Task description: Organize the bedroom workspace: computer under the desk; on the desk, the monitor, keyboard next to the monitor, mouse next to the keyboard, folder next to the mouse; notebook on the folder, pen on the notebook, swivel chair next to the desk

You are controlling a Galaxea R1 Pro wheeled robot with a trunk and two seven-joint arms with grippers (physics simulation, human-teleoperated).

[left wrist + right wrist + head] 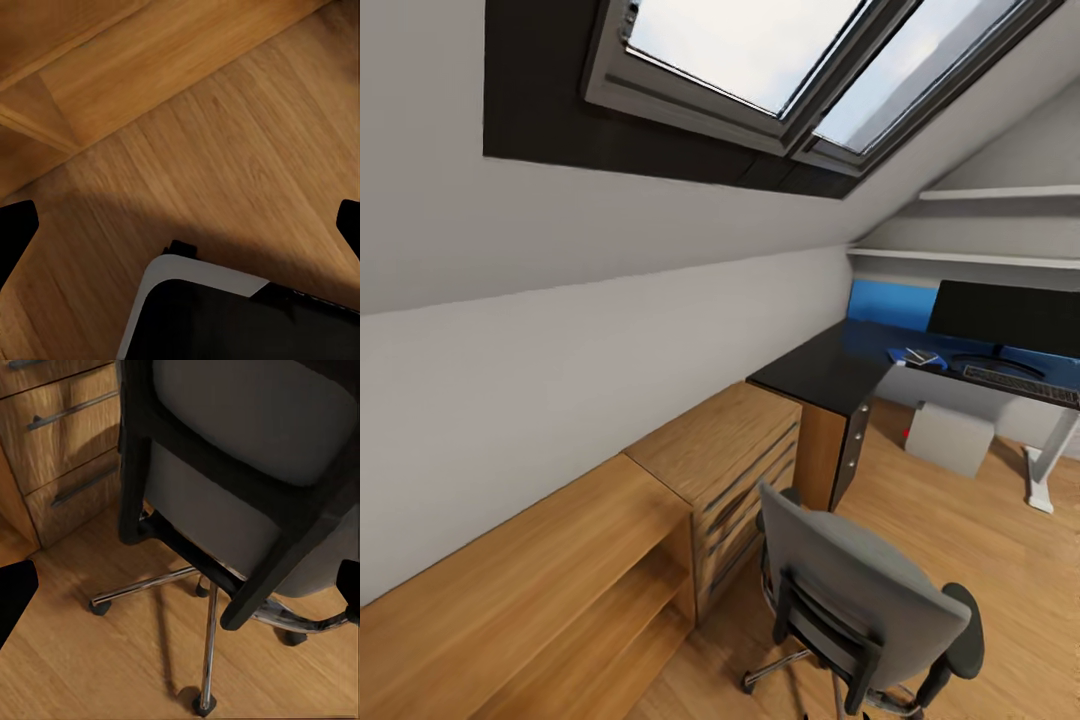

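An attic bedroom with a sloped white wall and a skylight window point(760, 60) overhead, seen from the robot's head. A grey-backed swivel chair with black rounded armrests and a chrome star base point(870, 600) stands on the light wooden floor point(960, 530) in the foreground, its back turned toward the camera. Beside it along the wall runs a light wooden shelf unit with drawers point(730, 470).

Farther back, in the corner, sits the long black-topped L-shaped bench point(830, 365) with a black drawer unit and a white T-foot leg. A wide black flat monitor point(1005, 320) stands upright on the bench. Just in front of it lies a slim black keyboard point(1020, 385). Near the monitor's stand, a flat bright blue folder point(915, 357) rests on the bench top with a small dark grey notebook point(922, 356) on it; details there are too small to make out. Under the bench stands a pale grey box-shaped computer point(950, 437) on the floor.

The right wrist view looks at the chair's backrest from behind, chrome legs and castors, with the right gripper point(180, 585) spread wide, its dark fingertips at the frame's edges, holding nothing. The left wrist view shows wooden floor and part of the robot's own black and white body point(225, 315); the left gripper point(180, 225) is likewise spread wide and empty.
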